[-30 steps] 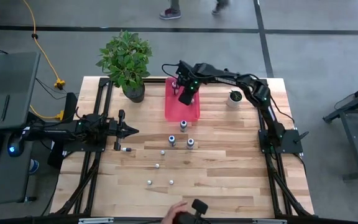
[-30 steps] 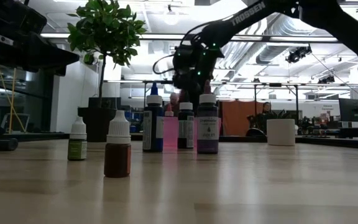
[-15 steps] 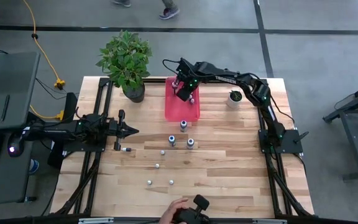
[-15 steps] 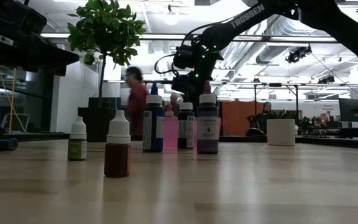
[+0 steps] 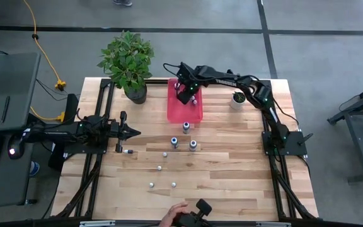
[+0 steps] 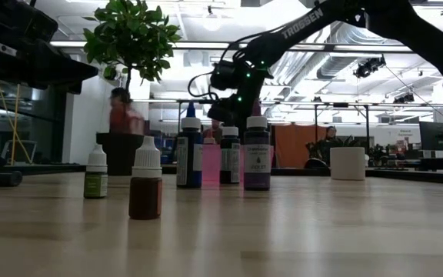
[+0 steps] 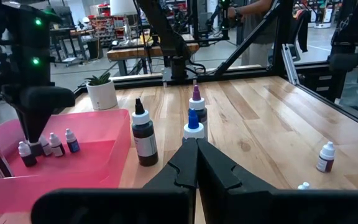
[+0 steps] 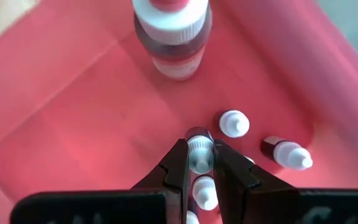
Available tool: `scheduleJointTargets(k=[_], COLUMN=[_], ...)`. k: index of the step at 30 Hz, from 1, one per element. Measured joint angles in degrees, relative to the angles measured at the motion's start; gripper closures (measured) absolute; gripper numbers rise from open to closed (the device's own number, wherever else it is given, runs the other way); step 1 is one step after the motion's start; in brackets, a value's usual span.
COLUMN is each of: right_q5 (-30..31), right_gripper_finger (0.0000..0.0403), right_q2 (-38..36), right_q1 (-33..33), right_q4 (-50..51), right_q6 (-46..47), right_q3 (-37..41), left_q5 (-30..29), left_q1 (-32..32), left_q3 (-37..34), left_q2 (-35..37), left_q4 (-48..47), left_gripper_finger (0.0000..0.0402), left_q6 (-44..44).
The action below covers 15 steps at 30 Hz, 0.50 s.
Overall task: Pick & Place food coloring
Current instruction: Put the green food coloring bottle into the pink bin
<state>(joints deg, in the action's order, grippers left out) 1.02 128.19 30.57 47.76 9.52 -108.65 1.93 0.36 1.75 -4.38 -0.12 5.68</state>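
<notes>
the small food coloring bottle (image 8: 199,152) sits pinched by its white cap between the fingers of the right gripper (image 8: 201,163), above the floor of the pink tray (image 5: 180,112) at the far middle of the bench (image 5: 232,183). its dark body is partly hidden below the cap and the fingers. inside the tray, just beside it, stand more tiny bottles (image 8: 233,123), one lying tilted (image 8: 284,152), and a larger white-capped bottle (image 8: 171,31) whose top is cut off by the frame. nearer on the bench, three taller bottles (image 5: 186,127) cluster just this side of the tray, and several tiny ones (image 5: 159,168) are scattered well apart toward the near edge.

the left gripper (image 7: 196,155) waits over the left side of the bench, its fingers pressed together on nothing.

in the low view the tray is mostly hidden behind the tall bottles, and the held bottle cannot be made out there. a small white pot (image 5: 237,99) stands to the right of the tray, a leafy potted plant (image 5: 128,62) at the far left corner. the bench is pale wood planks. at its near edge a hand (image 5: 172,214) holds a dark device, partly cut off. beyond is grey floor, a yellow cable (image 5: 38,44), and a blurred person (image 6: 121,115) in the room.
</notes>
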Motion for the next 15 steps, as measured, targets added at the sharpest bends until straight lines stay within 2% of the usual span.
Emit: scheduleJointTargets(k=[9, 15], right_q5=[1.27, 1.15], right_gripper_finger=[0.0360, 0.0342], right_q2=[0.23, 0.90], right_q1=[-0.11, -0.11], right_q4=[1.86, 2.54], right_q6=[1.83, 2.08], right_q3=[0.05, 0.07], left_q5=[0.00, 0.00], left_q1=[-0.01, -0.02], left_q3=[0.00, 0.01], left_q2=[0.00, 0.00], left_q4=[0.00, 0.00], left_gripper_finger=[0.0401, 0.0401], left_q6=[0.00, 0.00])
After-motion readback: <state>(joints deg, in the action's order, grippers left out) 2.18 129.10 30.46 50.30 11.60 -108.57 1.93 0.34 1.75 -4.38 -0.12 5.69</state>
